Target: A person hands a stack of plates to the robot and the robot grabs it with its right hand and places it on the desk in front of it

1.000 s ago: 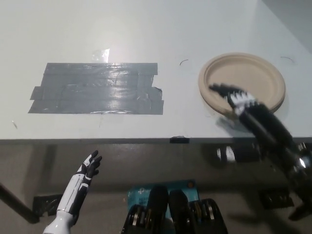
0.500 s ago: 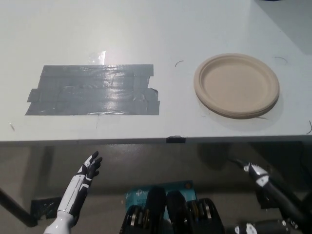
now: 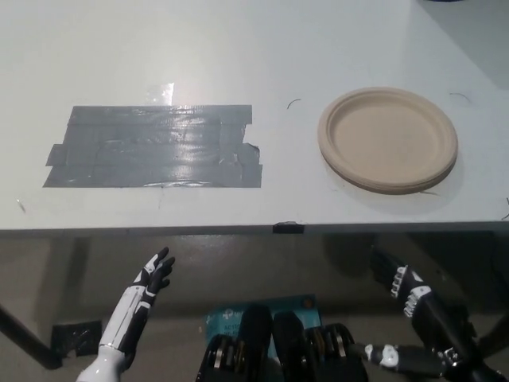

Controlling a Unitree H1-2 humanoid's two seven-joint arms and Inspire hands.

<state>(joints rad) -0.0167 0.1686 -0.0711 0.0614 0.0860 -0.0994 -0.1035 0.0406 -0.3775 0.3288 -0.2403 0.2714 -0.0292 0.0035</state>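
Our right hand [image 3: 400, 280] hangs below the desk [image 3: 238, 56] edge, fingers spread, holding nothing. We see the stack of plates [image 3: 388, 138] flat on the desk's right side. Our left hand [image 3: 153, 274] rests low, fingers apart.

White desk [image 3: 238, 48] fills upper frame, front edge horizontal. Grey tape patch [image 3: 155, 146] on desk left of centre, glossy under overhead glare. Small black clip [image 3: 288, 228] at desk edge. Dim grey-brown floor [image 3: 64, 278] below.
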